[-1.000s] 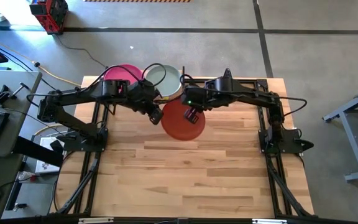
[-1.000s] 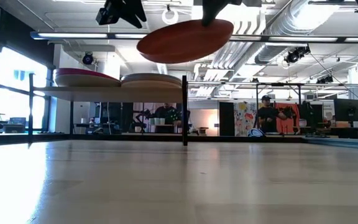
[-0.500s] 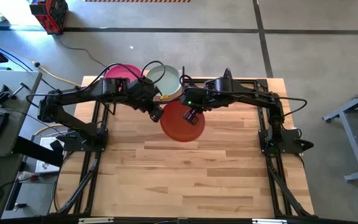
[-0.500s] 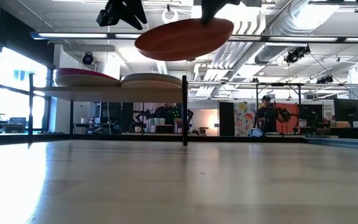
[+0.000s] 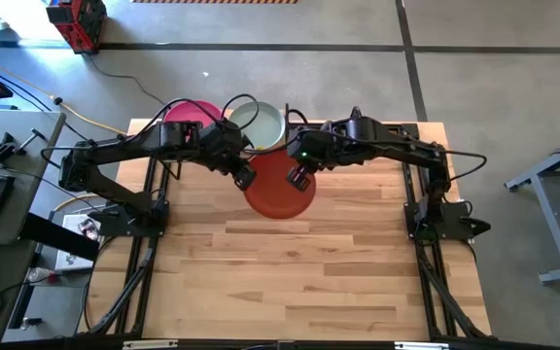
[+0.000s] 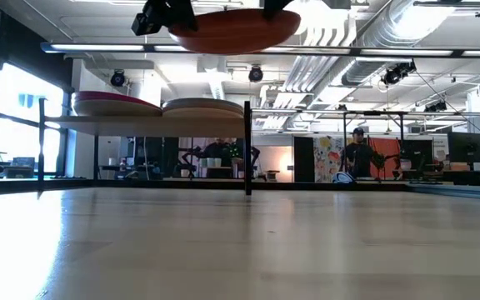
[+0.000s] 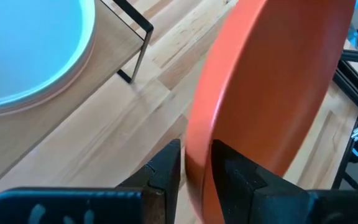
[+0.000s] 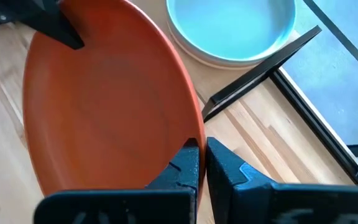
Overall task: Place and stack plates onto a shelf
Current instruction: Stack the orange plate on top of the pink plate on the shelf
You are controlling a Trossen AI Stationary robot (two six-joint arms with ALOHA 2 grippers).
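The left claw [image 7: 194, 163] is part open around the rim of the orange plate [image 5: 280, 187], one finger on each face of the plate's edge. The right claw [image 8: 202, 155] is clenched on the opposite rim of the same plate, its two dark fingers [image 8: 185, 167] pinching the edge with no gap showing between them. Only the right claw is holding the plate in the air.

The orange plate is round, shallow and matte, a deep burnt orange. In the low view it [image 6: 233, 30] is hanging nearly level, high above the tabletop [image 6: 240, 250] and above the shelf [image 6: 152, 119]. From above it is sitting near the middle of the tabletop's far edge, just in front of the shelf's right half and partly overlapping it.

On the shelf a pale plate [image 5: 257, 122] with a whitish-green inside is lying on the right half, and a magenta plate [image 5: 191, 112] is lying on the left half. In the low view each is looking like the top of a low stack [image 6: 205, 107], and I cannot tell how many plates are lying under them.

The left arm [image 5: 129, 156] is reaching from the tabletop's left edge across toward the far middle. The right arm [image 5: 397, 151] is reaching in from the right edge, with its wrist meeting the plate beside the left one.
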